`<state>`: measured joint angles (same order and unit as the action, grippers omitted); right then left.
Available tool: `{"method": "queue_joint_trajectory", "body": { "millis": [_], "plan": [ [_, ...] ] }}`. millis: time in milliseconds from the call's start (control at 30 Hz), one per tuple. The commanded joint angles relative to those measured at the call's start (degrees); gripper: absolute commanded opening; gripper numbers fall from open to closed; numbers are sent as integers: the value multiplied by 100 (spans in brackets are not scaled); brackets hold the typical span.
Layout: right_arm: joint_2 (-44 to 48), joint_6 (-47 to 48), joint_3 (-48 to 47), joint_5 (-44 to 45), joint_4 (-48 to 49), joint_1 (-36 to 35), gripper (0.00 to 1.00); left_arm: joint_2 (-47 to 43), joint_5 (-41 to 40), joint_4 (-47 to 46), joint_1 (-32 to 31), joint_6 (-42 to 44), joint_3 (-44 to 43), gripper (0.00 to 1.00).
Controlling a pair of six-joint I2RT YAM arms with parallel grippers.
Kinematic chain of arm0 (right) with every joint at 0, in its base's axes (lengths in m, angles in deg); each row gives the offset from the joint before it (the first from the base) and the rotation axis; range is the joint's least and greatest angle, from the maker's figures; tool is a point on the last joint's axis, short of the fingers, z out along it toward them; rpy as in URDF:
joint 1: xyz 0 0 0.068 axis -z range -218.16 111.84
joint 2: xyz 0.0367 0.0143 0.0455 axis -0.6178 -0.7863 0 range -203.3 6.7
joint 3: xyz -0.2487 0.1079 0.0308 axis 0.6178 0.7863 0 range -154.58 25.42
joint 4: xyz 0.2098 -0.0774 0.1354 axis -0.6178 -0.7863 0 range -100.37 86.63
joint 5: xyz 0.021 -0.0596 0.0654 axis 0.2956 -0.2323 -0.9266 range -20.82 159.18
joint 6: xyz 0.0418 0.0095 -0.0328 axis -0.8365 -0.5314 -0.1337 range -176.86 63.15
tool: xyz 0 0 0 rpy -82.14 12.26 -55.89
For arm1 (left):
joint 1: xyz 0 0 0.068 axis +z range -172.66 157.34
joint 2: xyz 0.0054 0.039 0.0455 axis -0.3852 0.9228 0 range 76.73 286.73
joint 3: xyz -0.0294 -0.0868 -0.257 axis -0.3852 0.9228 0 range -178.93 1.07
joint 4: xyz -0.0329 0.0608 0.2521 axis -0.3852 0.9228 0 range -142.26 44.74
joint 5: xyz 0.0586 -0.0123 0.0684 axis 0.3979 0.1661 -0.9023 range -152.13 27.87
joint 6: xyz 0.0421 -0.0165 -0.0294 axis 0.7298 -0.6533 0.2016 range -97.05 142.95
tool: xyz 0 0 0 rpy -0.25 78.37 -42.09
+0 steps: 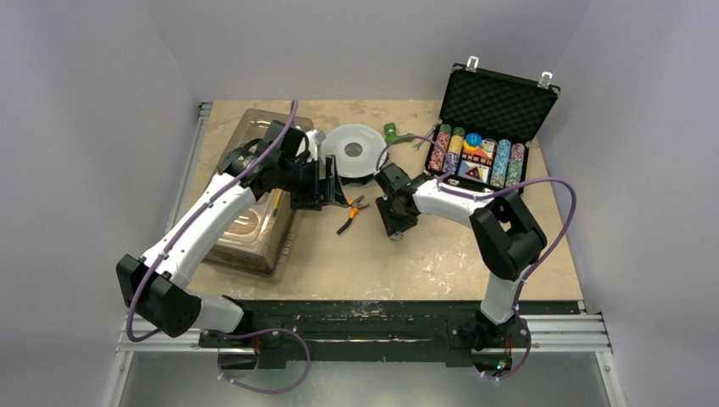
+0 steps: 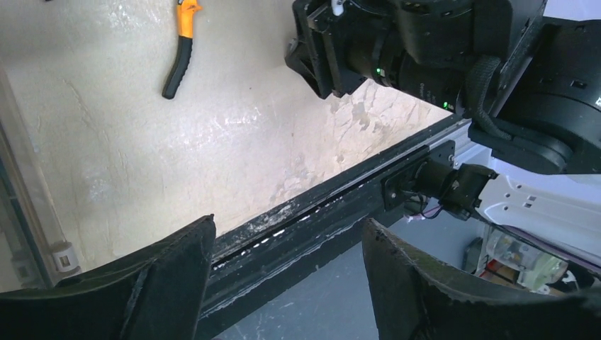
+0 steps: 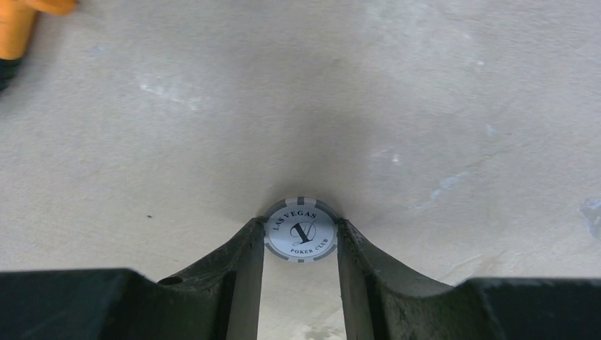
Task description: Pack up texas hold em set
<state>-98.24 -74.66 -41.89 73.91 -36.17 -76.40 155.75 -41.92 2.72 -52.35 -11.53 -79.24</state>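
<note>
The black briefcase [image 1: 496,102] stands open at the back right, foam lid up, with rows of coloured chips [image 1: 479,161] and cards in its tray. My right gripper [image 1: 396,222] is low over the table left of the case. In the right wrist view the gripper [image 3: 300,222] is shut on a white and grey poker chip [image 3: 300,235] marked "Las Vegas Poker Club", which lies flat at table level between the fingertips. My left gripper [image 1: 326,182] is open and empty above the table, and in its own view [image 2: 289,223] nothing is between the fingers.
A large clear plastic bin [image 1: 254,212] sits at the left under my left arm. A round grey spool [image 1: 352,151] and a green item [image 1: 391,131] lie at the back. Orange-handled pliers [image 1: 349,214] lie between the grippers and also show in the left wrist view [image 2: 181,57].
</note>
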Motion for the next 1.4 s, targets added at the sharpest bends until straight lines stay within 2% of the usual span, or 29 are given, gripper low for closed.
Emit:
{"method": "queue_joint_trajectory", "body": {
  "millis": [0,233,400,600,767,1033,1367],
  "plan": [
    [307,189,189,-137,58,327,19,-70,445,-370,289,-321,36,73],
    [601,149,204,-130,31,405,16,543,1598,-851,855,-633,100,73],
    [808,111,148,-116,-18,405,15,1108,1929,-945,973,-813,-199,73],
    [1089,93,103,-81,-147,405,14,1657,2473,-1431,1140,-1414,-267,71],
    [1286,92,38,-182,-278,405,14,2161,2662,-1699,1141,-1605,-388,70],
    [1628,101,-259,-247,-619,406,14,2695,2612,-1649,1095,-1378,-1023,68],
    [1836,124,-754,-339,-909,405,14,3386,2797,-1704,625,-1061,-1759,61]
  ]
}}
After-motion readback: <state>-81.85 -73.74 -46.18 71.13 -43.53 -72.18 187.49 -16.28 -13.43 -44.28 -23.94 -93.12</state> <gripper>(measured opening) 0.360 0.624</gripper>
